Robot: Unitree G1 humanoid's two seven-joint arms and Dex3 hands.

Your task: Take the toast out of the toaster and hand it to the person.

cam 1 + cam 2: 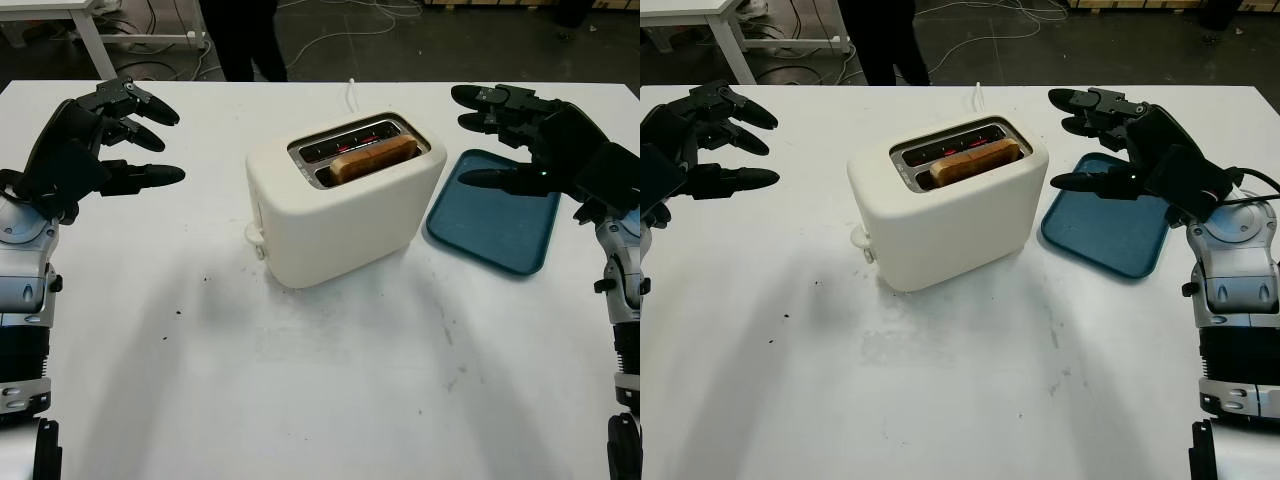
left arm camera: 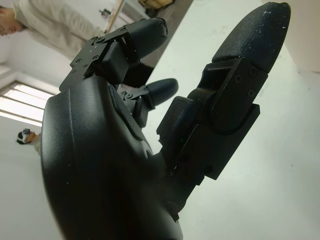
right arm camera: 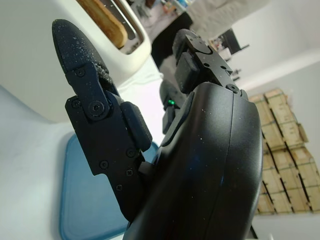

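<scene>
Right hand [image 1: 520, 140]: holds nothing, fingers released, raised above the blue tray [image 1: 495, 225] and just right of the toaster [image 1: 340, 200]. Left hand [image 1: 95, 140]: likewise empty and released, raised over the white table [image 1: 320, 380], well left of the toaster. Toast [image 1: 373, 158] sits in the toaster's near slot, top edge protruding. A person [image 1: 240, 35] stands beyond the table's far edge.

toast [image 1: 373, 157] in toaster [image 1: 340, 200] mid-table, tray [image 1: 495, 212] just right
</scene>
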